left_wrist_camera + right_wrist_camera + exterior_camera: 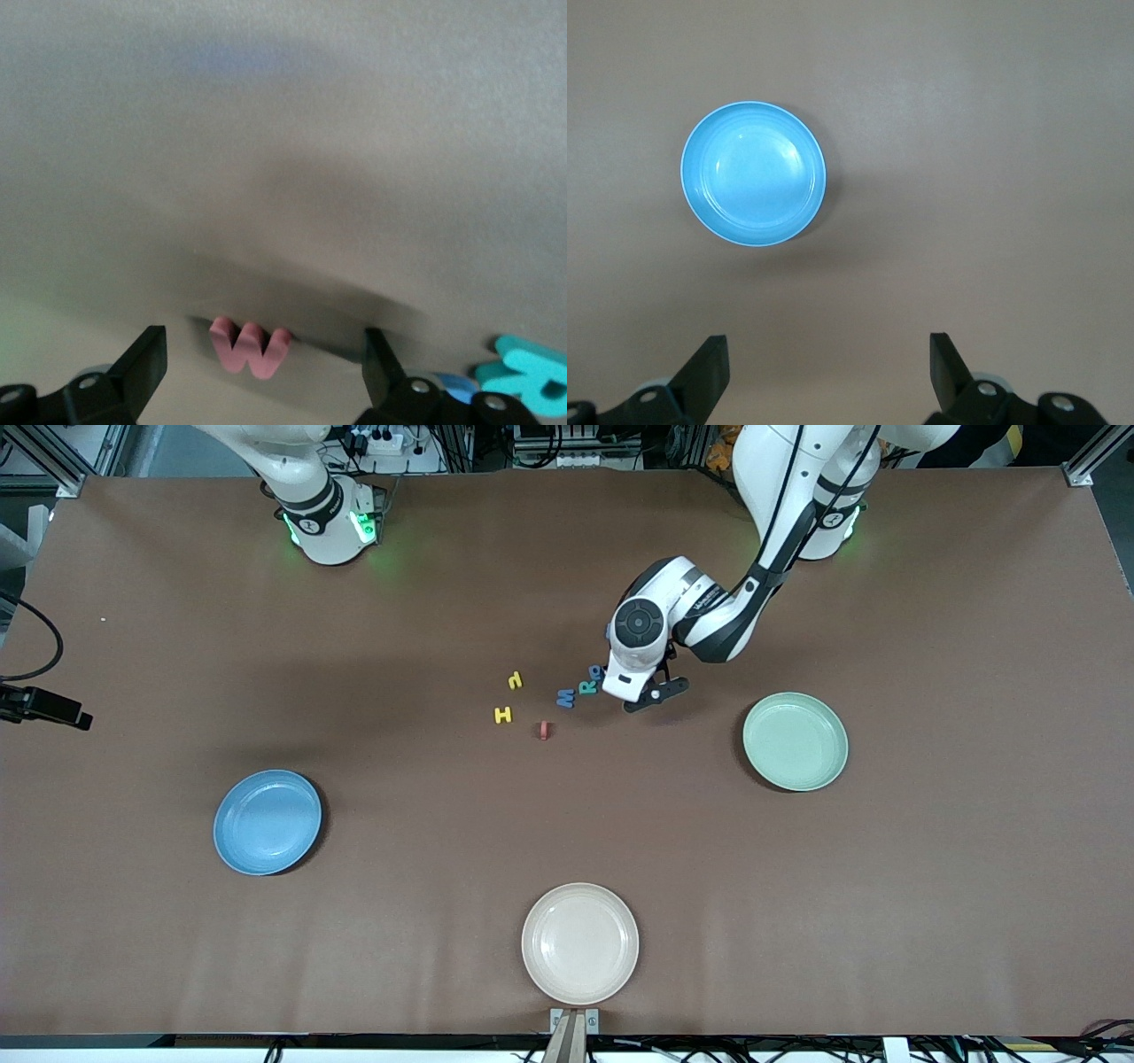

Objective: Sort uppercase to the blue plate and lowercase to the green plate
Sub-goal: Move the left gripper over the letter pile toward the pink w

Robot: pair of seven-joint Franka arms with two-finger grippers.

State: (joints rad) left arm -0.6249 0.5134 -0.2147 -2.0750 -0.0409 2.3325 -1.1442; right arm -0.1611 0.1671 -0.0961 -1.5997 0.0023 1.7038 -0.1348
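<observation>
Cream plate (579,943) sits at lower centre of the front view, nearest that camera, on the brown tabletop (930,886).

Blue plate (267,821) lies at lower left of the front view, toward the right arm's end, nothing in it. Green plate (795,741) lies at centre right, toward the left arm's end, nothing in it, farther from the camera than the blue plate.

Letters clustered at frame centre, well apart from all three plates. Small red letter (544,731) is nearest the camera. Yellow H (503,714) and blue M (565,698) come next. Teal R (587,686) is just beside the M. A small blue letter (597,673) sits at the R's edge, partly under the left arm's wrist. A small yellow letter (515,681) lies farther back than the H.

Left pincer (654,693) is low over the tabletop beside the cluster, on the green plate's side, fingers spread. Left wrist view shows a red w (249,348) lying between the spread fingers (142,363), untouched; the R is at the lower right corner of that frame.

Right pincer (829,367) is spread and holds nothing. Right wrist view looks down on the blue plate in its upper left. This arm's base shows at upper left of the front view, its fingers at the left edge.
</observation>
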